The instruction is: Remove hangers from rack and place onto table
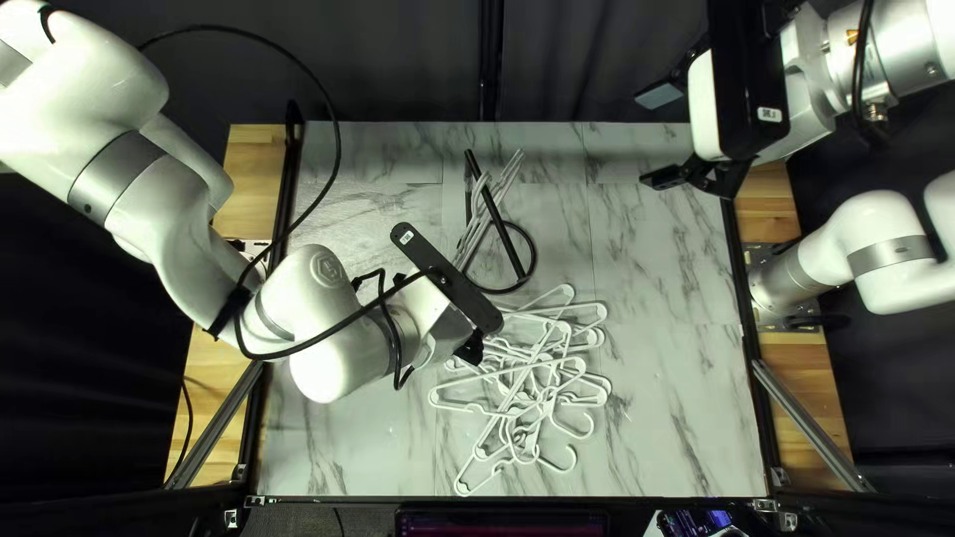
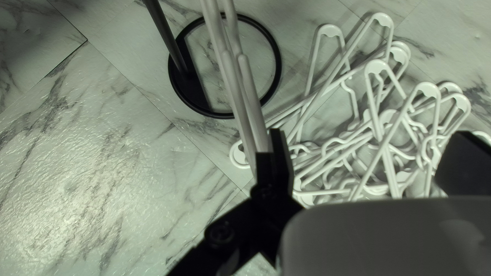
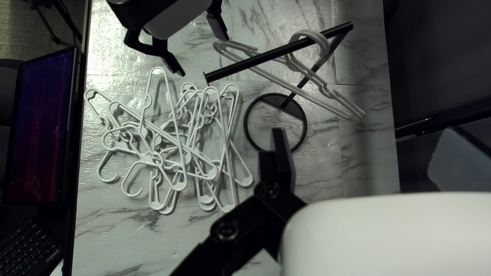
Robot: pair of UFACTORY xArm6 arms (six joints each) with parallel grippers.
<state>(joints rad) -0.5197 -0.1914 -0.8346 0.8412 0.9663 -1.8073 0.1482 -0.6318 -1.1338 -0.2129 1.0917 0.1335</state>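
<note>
The left end effector (image 1: 468, 343) hangs open over a marble-patterned counter (image 1: 676, 398), its two fingers spread wide, with the nearer ends of the white hangers on the rack just beside one of them. Whether they touch that finger cannot be told; nothing is gripped. The right end effector (image 1: 652, 137) is also open, raised near the counter's far right corner, well apart from every hanger, its fingers parted. A dark curtain (image 1: 398, 60) lines the view behind the counter's far edge.

A tangled heap of white hangers (image 1: 517, 370) spreads across the middle of the counter's near half, reaching almost to the near edge. It lies beside the left end effector, on the side toward the counter's right edge, several frames crossed over one another, some hooks turned outward.

A black rack (image 1: 507, 242) stands between that heap and the far edge, upright on a ring-shaped base. From its bar, at least two hangers (image 2: 253, 102) are suspended by their hooks, close together, their shoulders extending toward the left end effector. Beyond the counter's near edge sits a black keyboard (image 3: 30, 245), partly in view.
</note>
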